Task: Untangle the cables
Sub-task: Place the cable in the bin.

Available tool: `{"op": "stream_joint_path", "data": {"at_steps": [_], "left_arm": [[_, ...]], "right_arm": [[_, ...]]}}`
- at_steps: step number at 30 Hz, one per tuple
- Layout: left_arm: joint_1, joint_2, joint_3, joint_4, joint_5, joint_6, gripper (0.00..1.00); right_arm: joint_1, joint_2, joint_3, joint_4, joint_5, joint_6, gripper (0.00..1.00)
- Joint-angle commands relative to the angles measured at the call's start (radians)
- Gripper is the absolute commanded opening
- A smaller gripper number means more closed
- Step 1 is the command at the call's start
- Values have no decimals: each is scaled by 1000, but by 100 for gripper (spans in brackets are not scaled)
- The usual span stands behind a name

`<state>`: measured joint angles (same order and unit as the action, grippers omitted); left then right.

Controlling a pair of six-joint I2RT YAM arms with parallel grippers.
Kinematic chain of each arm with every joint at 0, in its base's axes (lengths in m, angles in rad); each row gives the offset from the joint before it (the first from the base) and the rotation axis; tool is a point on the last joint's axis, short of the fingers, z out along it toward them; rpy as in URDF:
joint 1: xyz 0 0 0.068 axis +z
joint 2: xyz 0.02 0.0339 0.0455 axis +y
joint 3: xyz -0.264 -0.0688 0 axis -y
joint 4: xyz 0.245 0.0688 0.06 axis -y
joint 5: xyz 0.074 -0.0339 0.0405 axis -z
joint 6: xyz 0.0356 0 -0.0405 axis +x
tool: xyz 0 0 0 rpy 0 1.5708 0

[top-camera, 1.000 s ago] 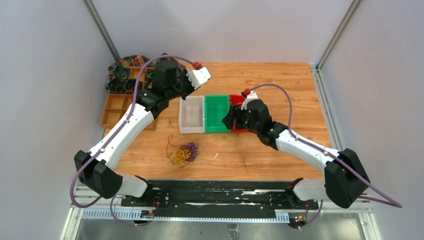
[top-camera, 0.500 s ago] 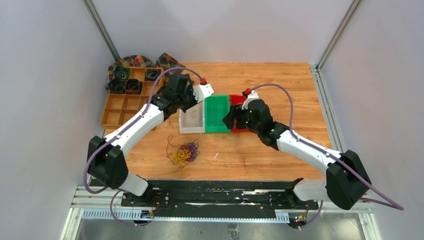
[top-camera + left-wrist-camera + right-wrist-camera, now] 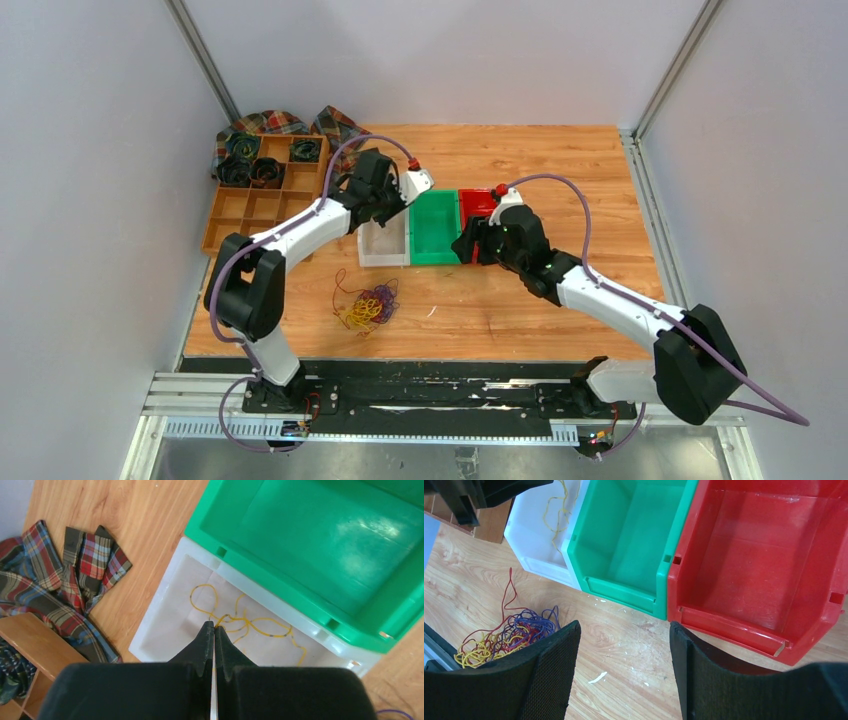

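My table (image 3: 560, 170), left to right

The left bin (image 3: 384, 240), middle bin (image 3: 433, 228) and right bin (image 3: 477, 205) touch in a row. A loose cable (image 3: 240, 622) lies in the left bin, below my left gripper (image 3: 214, 630). The cable clump (image 3: 367, 306) lies before that bin, nearer me. The compartment tray (image 3: 245, 210) sits farther left, with the cloth (image 3: 270, 122) behind it.

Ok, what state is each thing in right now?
Left fingers: shut on the yellow cable, it seems.
Right fingers: open, empty.
White bin: yellow cable inside.
Green bin: empty.
Red bin: empty.
Clump: tangled, on the table.
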<state>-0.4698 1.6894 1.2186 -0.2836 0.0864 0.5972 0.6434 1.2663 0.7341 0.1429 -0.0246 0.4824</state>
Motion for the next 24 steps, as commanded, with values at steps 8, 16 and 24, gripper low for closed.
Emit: {"op": "stream_joint_path", "data": {"at_steps": [8, 16, 24], "left_arm": [[80, 68, -56, 121, 8, 72, 0], [80, 113, 86, -74, 29, 92, 22], [80, 64, 246, -313, 109, 152, 100]], "right_arm": [[-25, 6, -9, 17, 6, 16, 65], [-25, -15, 10, -2, 6, 9, 65], [-25, -61, 13, -27, 8, -1, 65]]}}
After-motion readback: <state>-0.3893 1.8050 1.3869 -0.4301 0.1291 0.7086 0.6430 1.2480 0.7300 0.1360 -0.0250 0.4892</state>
